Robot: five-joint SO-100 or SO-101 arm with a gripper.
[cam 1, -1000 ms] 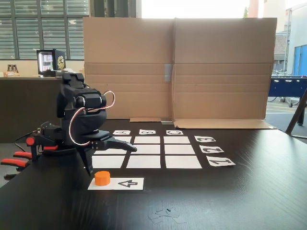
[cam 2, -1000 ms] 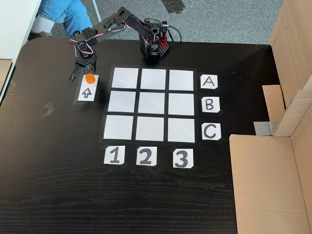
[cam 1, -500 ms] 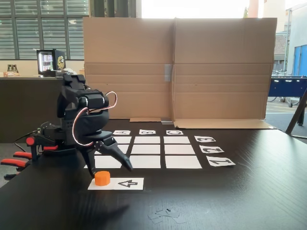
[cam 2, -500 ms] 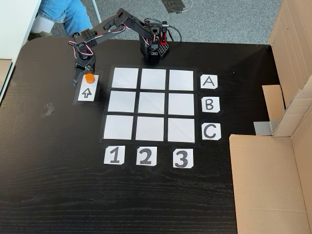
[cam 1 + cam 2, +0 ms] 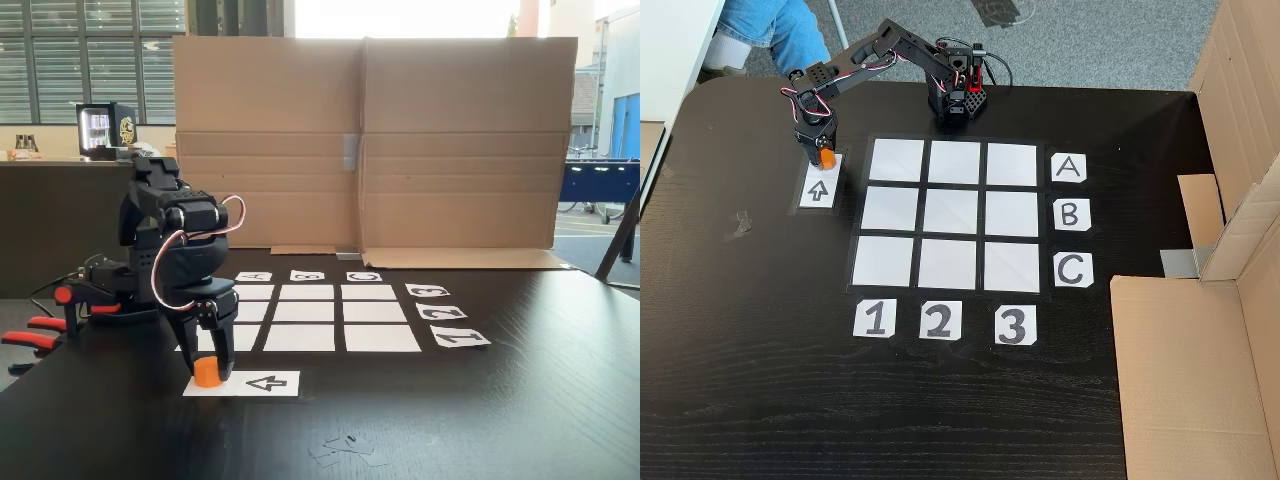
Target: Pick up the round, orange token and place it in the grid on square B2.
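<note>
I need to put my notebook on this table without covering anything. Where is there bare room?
The wide dark tabletop below the number cards is bare, as is the stretch left of the grid. It is crowded around the arrow strip, where the tool meets the token.

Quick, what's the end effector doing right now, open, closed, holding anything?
End effector: closed around the orange token, which sits on the arrow strip.

Daylight blew out the window far behind the gripper; the table before it carried a dull sheen; a soft shadow lay beneath it; both fixed views were sharp, slightly grainy.
</note>
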